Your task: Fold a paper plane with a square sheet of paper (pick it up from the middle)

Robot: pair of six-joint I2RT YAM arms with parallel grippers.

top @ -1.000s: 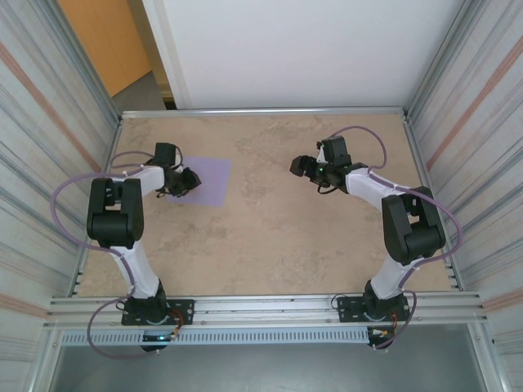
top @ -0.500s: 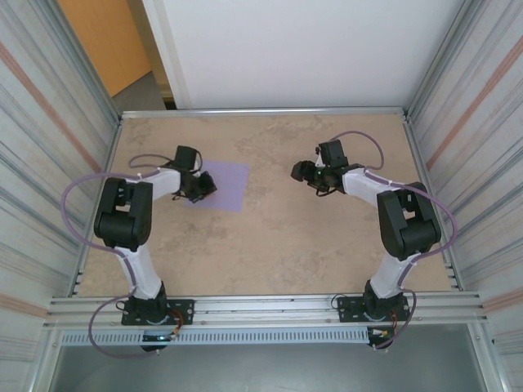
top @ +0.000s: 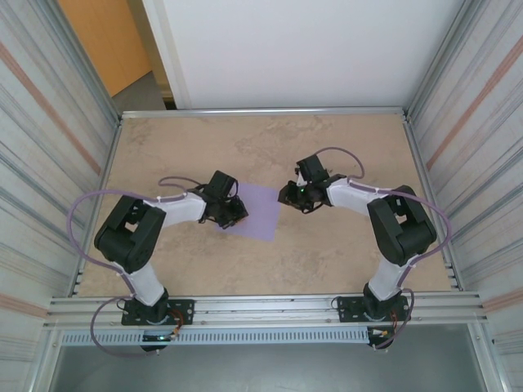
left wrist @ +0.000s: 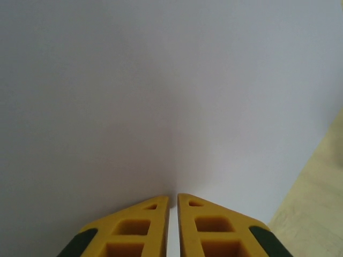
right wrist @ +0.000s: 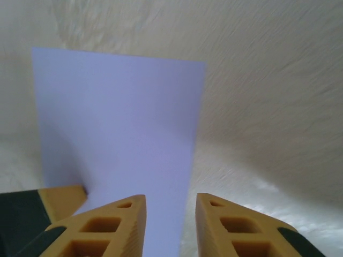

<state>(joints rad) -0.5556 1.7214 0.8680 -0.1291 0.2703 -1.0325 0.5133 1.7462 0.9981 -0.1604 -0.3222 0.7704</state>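
The square sheet of paper (top: 261,212) is lilac and lies flat and unfolded on the table's middle. My left gripper (top: 235,214) is at its left edge, low on the paper. In the left wrist view its yellow fingers (left wrist: 155,206) stand almost together on the sheet (left wrist: 161,80). My right gripper (top: 283,196) has come to the sheet's right edge. It is open (right wrist: 170,199), its two fingers straddling that edge of the sheet (right wrist: 123,118), one over paper, one over table. A left-gripper finger (right wrist: 59,195) shows at the bottom left.
The tan table (top: 327,253) is walled by striped panels left (top: 49,163) and right (top: 474,163). A metal rail (top: 270,309) with both arm bases runs along the near edge.
My left gripper has slid right and nearer, and the sheet has come with it towards the middle. My right gripper has moved left to the sheet's edge, its jaws narrower.
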